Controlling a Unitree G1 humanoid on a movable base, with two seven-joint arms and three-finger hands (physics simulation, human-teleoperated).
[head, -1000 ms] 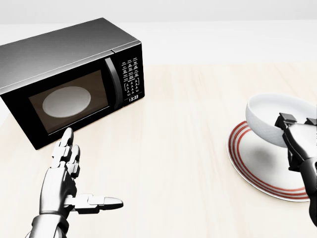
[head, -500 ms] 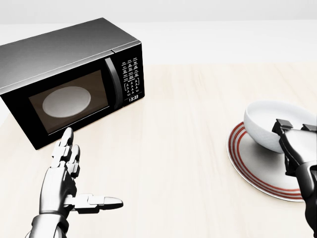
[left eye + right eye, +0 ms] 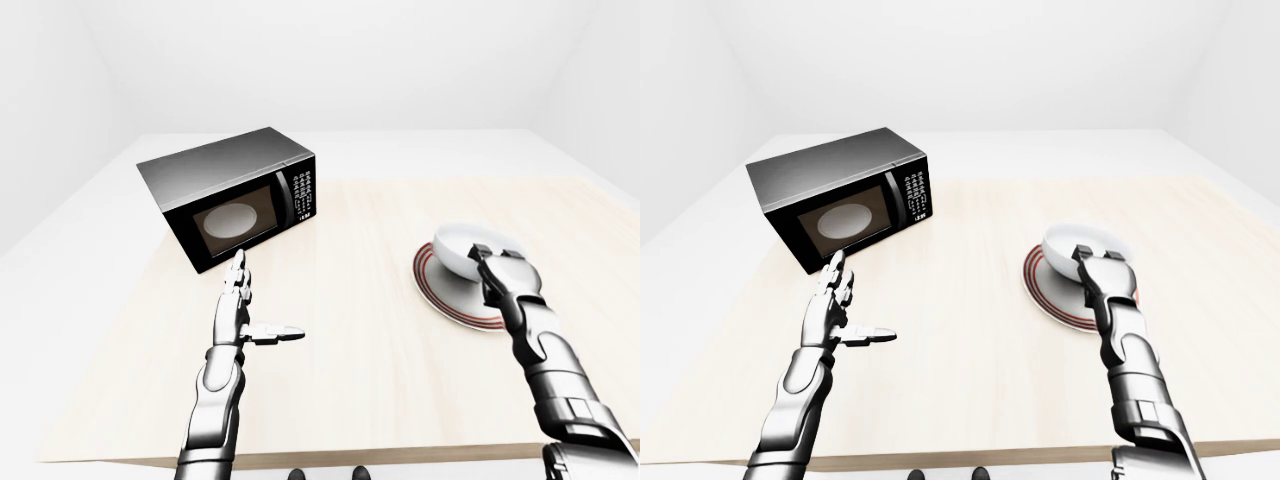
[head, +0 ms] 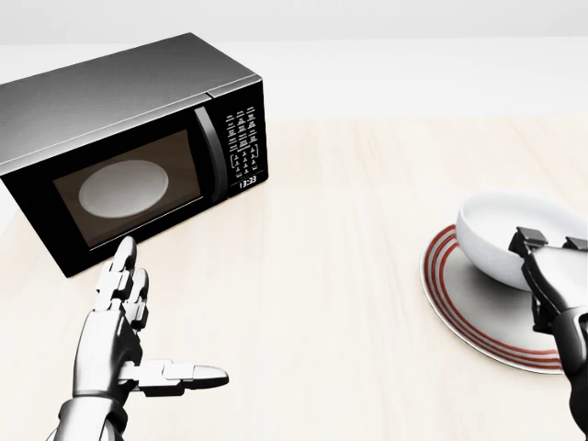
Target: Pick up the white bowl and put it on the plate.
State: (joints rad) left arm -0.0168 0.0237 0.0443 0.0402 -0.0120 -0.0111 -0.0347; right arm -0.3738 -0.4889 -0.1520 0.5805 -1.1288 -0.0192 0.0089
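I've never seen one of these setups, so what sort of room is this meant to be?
Probably a mock kitchen, rendered in a simulator: a black microwave stands on a pale wooden table, beside a white bowl on a red-ringed plate, amid bare white walls.

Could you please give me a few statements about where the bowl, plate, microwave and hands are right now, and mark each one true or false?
1. The white bowl is over the red-ringed plate. True.
2. The microwave has its door swung open. False: the door is closed, with a pale turntable showing through the window.
3. The right hand is at the bowl's rim. True; its fingers sit at the near edge.
4. The left hand is holding the plate. False: it is open and empty over the table, near the microwave.
5. The plate lies left of the microwave in the head view. False: it lies far right.
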